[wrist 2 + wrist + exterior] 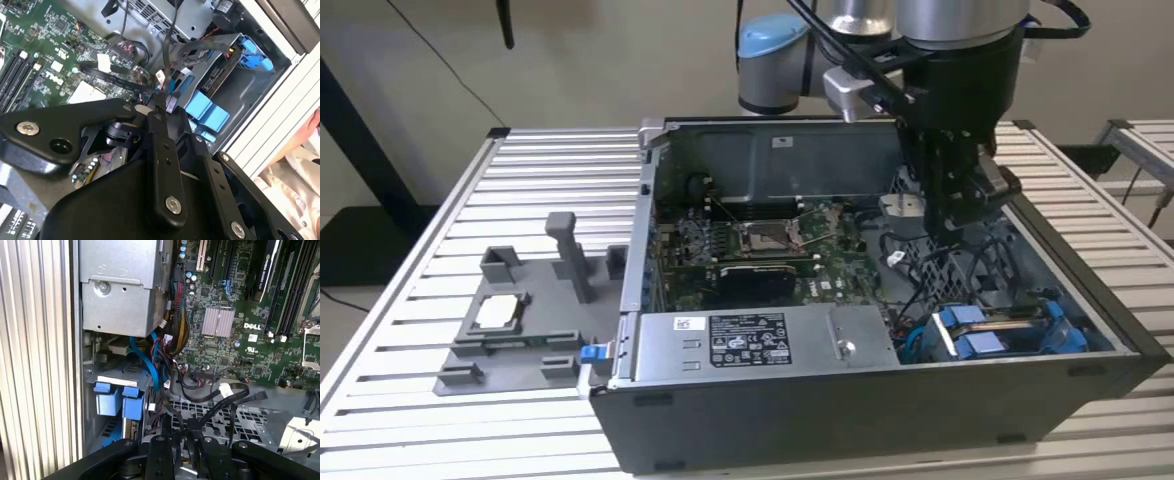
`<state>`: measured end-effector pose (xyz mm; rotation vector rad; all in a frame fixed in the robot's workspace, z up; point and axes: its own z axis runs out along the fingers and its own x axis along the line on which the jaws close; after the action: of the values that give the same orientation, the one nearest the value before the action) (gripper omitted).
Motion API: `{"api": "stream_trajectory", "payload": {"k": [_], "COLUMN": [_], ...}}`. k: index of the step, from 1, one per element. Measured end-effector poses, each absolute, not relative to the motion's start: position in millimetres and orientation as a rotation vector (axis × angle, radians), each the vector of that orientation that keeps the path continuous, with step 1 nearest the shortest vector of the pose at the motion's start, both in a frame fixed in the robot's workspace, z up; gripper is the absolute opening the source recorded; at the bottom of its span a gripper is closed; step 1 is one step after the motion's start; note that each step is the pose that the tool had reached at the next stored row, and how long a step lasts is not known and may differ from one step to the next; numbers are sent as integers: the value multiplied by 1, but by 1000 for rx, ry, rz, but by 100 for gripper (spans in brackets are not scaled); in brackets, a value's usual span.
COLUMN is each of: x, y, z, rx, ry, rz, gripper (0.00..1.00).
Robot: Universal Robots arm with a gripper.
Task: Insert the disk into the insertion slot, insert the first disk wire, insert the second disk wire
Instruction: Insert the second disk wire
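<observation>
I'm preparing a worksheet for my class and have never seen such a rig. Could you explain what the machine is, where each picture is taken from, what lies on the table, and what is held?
The machine is a robot arm ending in a gripper, reaching down into an open computer case. The exterior view comes from a camera off the arm; both wrist views come from cameras riding on the arm, looking into the case. The case stands on a slatted metal table, beside a grey fixture holding a small chip. The disk, in its blue carrier, appears seated in the insertion slot at the case's corner. Black wires run close to the gripper; whether it holds one cannot be told.
</observation>
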<state>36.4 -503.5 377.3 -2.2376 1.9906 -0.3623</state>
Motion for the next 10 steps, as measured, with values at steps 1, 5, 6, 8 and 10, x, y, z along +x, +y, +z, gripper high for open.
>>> {"api": "stream_trajectory", "payload": {"k": [1, 5, 6, 8, 10], "x": [36, 36, 36, 36, 36], "y": [-504, -505, -505, -506, -507], "z": [377, 377, 376, 376, 376], "rx": [-2237, -2237, -2237, -2236, -2236], "ry": [1990, 1990, 1990, 1989, 1988], "rz": [-363, -363, -363, -365, -366], "gripper": [27, 27, 27, 27, 27]}}
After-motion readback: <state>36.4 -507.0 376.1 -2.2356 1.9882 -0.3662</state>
